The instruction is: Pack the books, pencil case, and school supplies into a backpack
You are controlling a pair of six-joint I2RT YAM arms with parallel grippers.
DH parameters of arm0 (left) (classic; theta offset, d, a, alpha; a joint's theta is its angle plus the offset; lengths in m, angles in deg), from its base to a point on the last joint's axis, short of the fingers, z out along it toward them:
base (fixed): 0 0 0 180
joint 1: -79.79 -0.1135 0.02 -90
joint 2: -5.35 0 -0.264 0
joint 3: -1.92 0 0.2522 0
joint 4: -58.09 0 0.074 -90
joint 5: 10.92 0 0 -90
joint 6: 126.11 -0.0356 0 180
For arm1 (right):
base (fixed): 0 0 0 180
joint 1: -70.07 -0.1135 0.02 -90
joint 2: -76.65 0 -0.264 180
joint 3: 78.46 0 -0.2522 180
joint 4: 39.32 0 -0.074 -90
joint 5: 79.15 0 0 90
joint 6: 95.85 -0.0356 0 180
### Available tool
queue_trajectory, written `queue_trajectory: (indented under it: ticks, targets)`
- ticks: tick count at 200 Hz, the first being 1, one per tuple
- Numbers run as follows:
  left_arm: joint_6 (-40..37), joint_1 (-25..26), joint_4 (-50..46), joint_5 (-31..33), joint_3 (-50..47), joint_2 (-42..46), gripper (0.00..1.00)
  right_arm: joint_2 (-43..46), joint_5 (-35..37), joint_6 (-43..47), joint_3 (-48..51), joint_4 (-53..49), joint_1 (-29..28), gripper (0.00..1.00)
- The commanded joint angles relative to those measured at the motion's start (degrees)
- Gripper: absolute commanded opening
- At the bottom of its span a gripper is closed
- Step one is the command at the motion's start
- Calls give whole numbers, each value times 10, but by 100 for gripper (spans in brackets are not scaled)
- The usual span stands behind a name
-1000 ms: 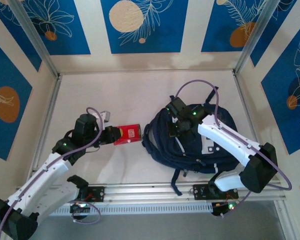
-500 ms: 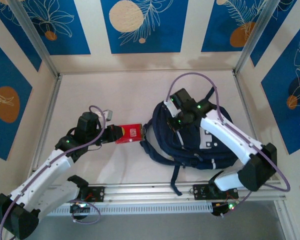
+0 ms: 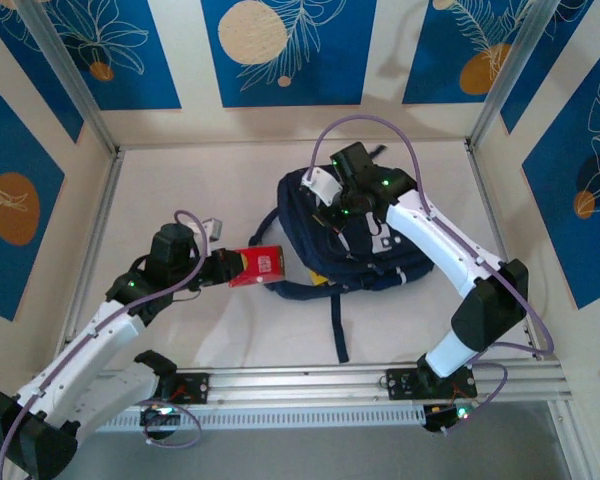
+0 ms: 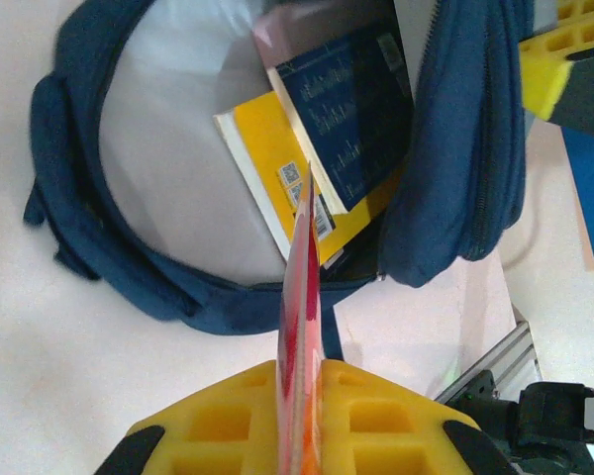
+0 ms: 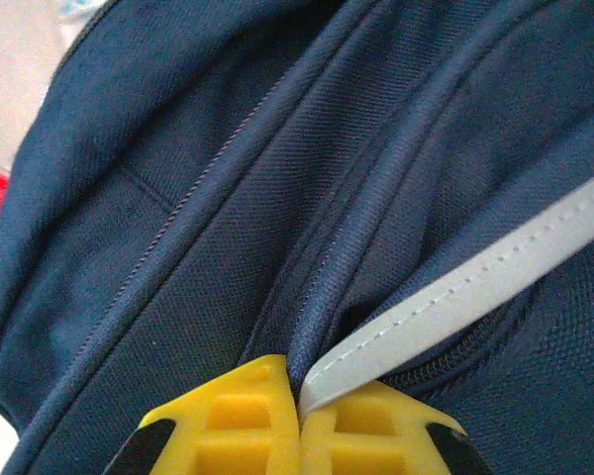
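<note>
Two grips are held: left end effector (image 4: 299, 388) on packet (image 3: 258, 266), right end effector (image 5: 298, 392) on backpack (image 3: 298, 245). Packet insertion rightward is judged next.

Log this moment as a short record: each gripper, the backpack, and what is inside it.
left gripper: shut on the red packet, held edge-on in front of the bag's opening
right gripper: shut on the backpack, pinching fabric beside a pale strip
backpack: open, mouth facing the left arm
inside: navy book lying over a yellow book
</note>
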State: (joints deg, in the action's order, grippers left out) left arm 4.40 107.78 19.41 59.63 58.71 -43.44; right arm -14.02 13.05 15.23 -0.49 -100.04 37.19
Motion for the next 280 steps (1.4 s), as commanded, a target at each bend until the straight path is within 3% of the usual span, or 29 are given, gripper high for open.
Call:
queue_trajectory:
  ticks: [1,16,33,52,89,142,177,222,280]
  targets:
    - [1,-10,-12,-8,29,13,0,23,-144,85,-38,99,-8,0]
    - [0,-12,-8,-15,29,16,0,32,-161,74,-30,114,0,0]
    - [2,-12,-1,-24,25,15,0,33,-178,-1,-32,130,33,0]
    - [15,-11,21,-36,17,10,0,39,-243,-109,-24,161,78,0]
    - [57,-12,89,-37,5,-9,0,48,-347,-226,-11,208,131,0]
    - [147,-12,252,-17,-3,-96,0,69,-471,-294,32,282,168,0]
    - [183,-13,343,8,8,-193,0,77,-490,-317,51,308,171,0]
    - [250,-5,483,-37,50,-340,2,88,-495,-350,78,340,172,0]
    - [271,36,534,-37,111,-464,6,93,-496,-392,113,385,169,0]
